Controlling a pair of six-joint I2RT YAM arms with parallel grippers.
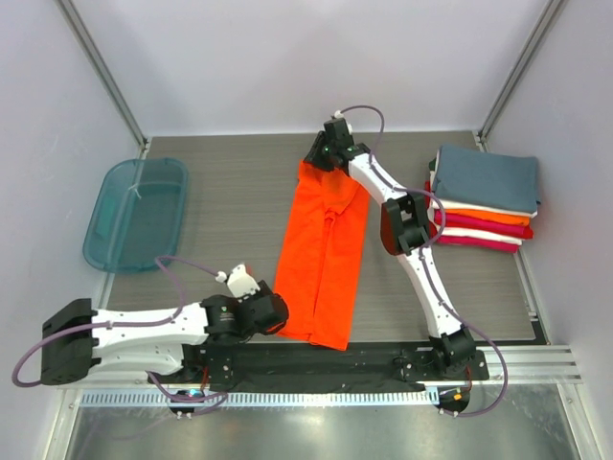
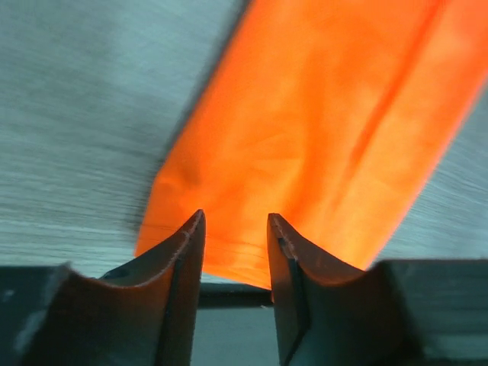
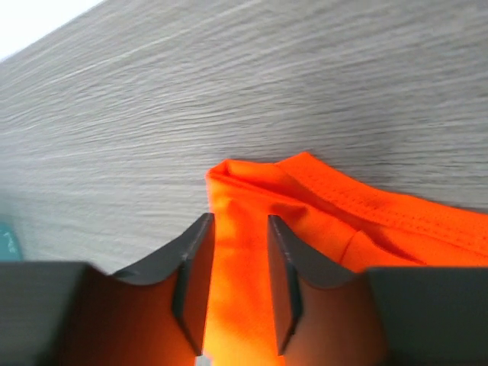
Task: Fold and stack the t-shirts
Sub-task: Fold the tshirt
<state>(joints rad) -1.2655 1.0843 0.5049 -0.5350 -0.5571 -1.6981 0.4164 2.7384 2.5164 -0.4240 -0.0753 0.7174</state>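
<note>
Shirt point(image 1: 323, 251) — long orange strip (creased)

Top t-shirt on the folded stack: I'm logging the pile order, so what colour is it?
Slate blue-grey; the top t-shirt shows best in the top external view.

Left gripper point(image 2: 236, 229) parted over orange t-shirt point(image 2: 320, 130) edge, blurred table point(image 2: 69, 137)

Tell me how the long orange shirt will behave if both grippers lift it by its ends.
The orange shirt will probably sag in the middle: it lies flat and creased, like thin soft cloth. It looks light for its size. The folded layers may slip apart, since the right gripper and left gripper each straddle only an edge.
</note>
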